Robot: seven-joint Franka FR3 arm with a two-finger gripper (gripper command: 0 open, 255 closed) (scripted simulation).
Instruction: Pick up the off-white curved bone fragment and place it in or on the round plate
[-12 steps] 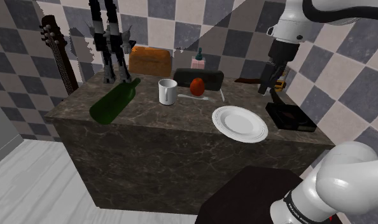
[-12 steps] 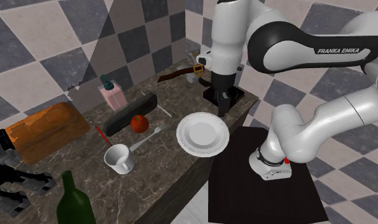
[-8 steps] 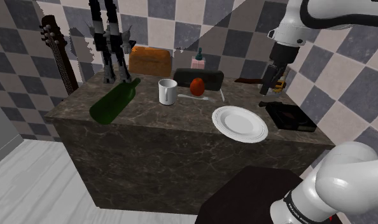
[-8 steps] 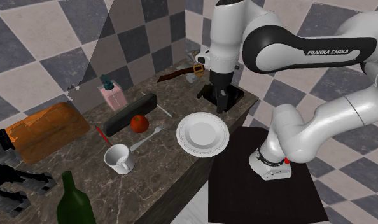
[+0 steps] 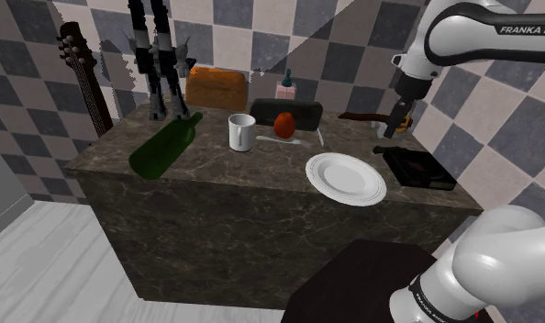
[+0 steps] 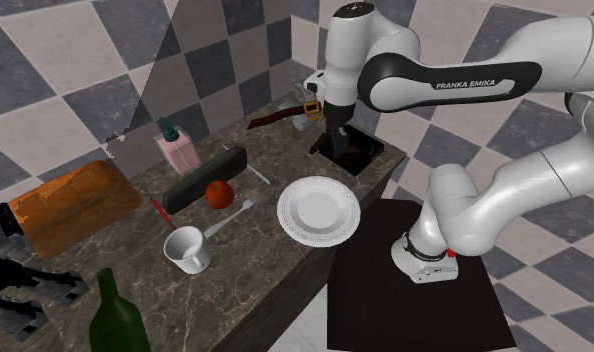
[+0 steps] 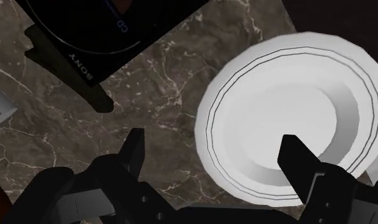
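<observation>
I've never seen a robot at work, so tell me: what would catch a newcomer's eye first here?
The large white arm arches over a dark marbled counter, its black gripper open above the end on the shoulder view's right. A round white plate stands out near the counter's front edge. Toward the shoulder view's left a green bottle lies on its side, with a guitar standing beyond the counter's end.
</observation>
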